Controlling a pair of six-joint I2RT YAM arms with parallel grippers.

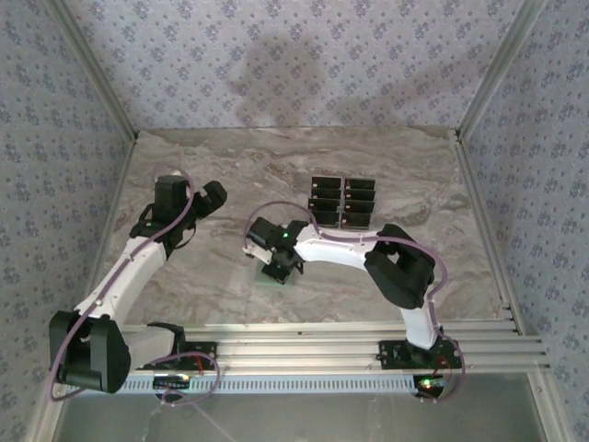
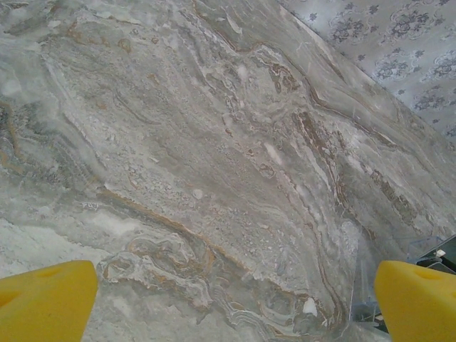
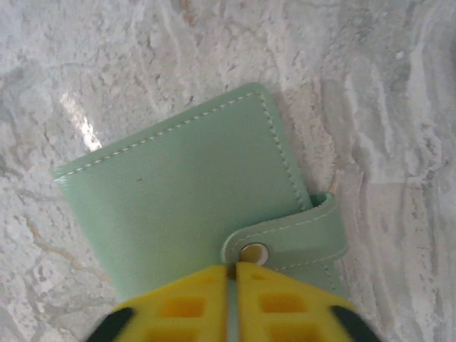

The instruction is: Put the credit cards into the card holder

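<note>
Wallet (image 3: pixel 178 192) under your right gripper (image 3: pixel 232 274), fingers pressed together at its snap.
Your left gripper (image 2: pixel 235 299) hangs wide apart over table (image 2: pixel 214 142) at left; black cards (image 1: pixel 342 203) lie farther back.

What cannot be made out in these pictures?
- Right wrist: card holder, near edge behind the shut right gripper; whether it pinches the strap, unclear.
- Top external: credit cards, marks too small to read; card holder mostly under that gripper.
- Left wrist: left gripper, fingers cut by bottom edge.
</note>
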